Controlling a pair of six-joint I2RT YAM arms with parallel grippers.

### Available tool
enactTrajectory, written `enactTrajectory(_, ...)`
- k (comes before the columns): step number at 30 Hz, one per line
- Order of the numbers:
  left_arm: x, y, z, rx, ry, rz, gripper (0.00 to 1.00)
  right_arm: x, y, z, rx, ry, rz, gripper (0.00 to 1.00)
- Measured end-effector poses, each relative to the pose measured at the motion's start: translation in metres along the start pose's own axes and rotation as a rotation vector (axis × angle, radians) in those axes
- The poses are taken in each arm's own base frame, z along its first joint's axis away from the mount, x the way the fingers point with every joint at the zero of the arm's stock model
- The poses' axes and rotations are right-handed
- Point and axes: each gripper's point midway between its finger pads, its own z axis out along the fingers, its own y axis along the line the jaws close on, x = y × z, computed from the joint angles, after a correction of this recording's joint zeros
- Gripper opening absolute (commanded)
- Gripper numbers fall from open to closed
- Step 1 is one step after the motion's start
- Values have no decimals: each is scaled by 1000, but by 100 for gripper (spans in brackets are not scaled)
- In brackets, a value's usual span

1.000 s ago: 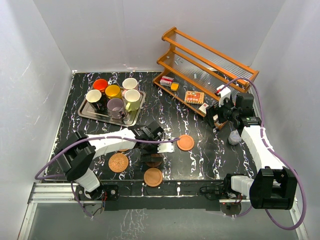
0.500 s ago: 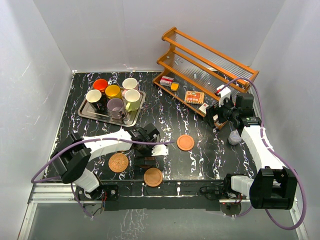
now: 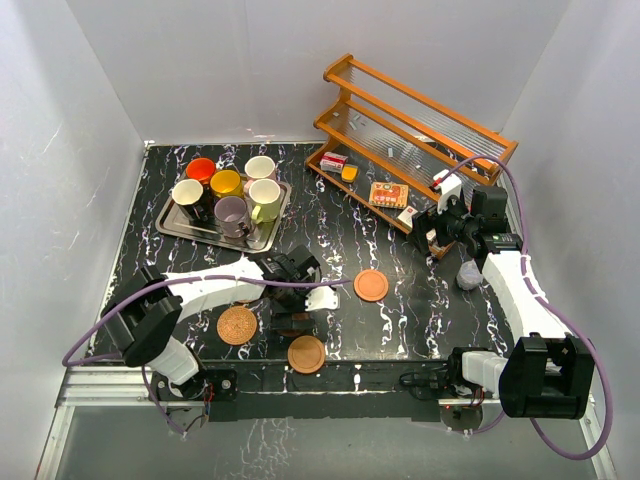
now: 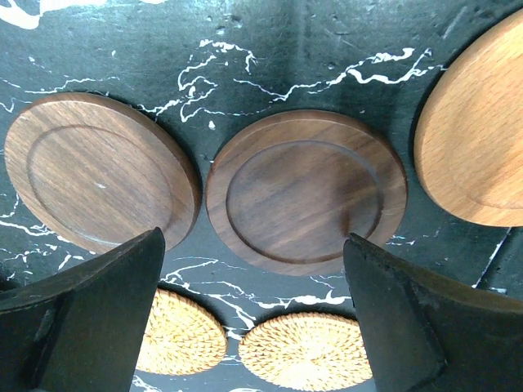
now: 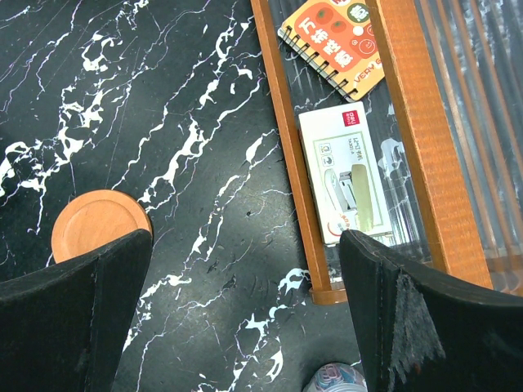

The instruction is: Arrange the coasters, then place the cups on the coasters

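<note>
In the left wrist view, two dark brown wood coasters (image 4: 102,171) (image 4: 305,192) lie side by side on the black marble table. An orange-brown coaster (image 4: 482,139) lies to their right, and two woven tan coasters (image 4: 180,335) (image 4: 306,351) lie below. My left gripper (image 4: 253,327) hangs open just above them and holds nothing. From above, it (image 3: 298,318) sits between a woven coaster (image 3: 237,325) and an orange-brown one (image 3: 307,354). Another orange-brown coaster (image 3: 371,285) lies apart to the right. Several cups, among them orange (image 3: 201,169) and lilac (image 3: 232,212), stand on the metal tray (image 3: 170,225). My right gripper (image 5: 245,327) is open and empty beside the shelf.
A wooden shelf rack (image 3: 420,125) stands at the back right, holding a spiral notebook (image 5: 335,37) and a stapler box (image 5: 347,175). A small patterned cup (image 5: 339,380) sits on the table by the shelf's foot. White walls close in the table on three sides.
My left gripper has shifted a little left and toward the near edge, over the dark brown coasters, and then stopped. The right arm has not moved.
</note>
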Motion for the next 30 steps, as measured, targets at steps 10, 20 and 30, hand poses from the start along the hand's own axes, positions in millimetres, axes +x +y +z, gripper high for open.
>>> enactTrajectory(10,-6,1,-2,-1,-24,-9,90,0,0,0,0,0,0,98)
enactTrajectory(20,-11,13,-1,-60,-57,27,90,0,0,0,0,0,0,98)
enactTrajectory(30,-8,2,3,-11,-61,39,90,0,0,0,0,0,0,98)
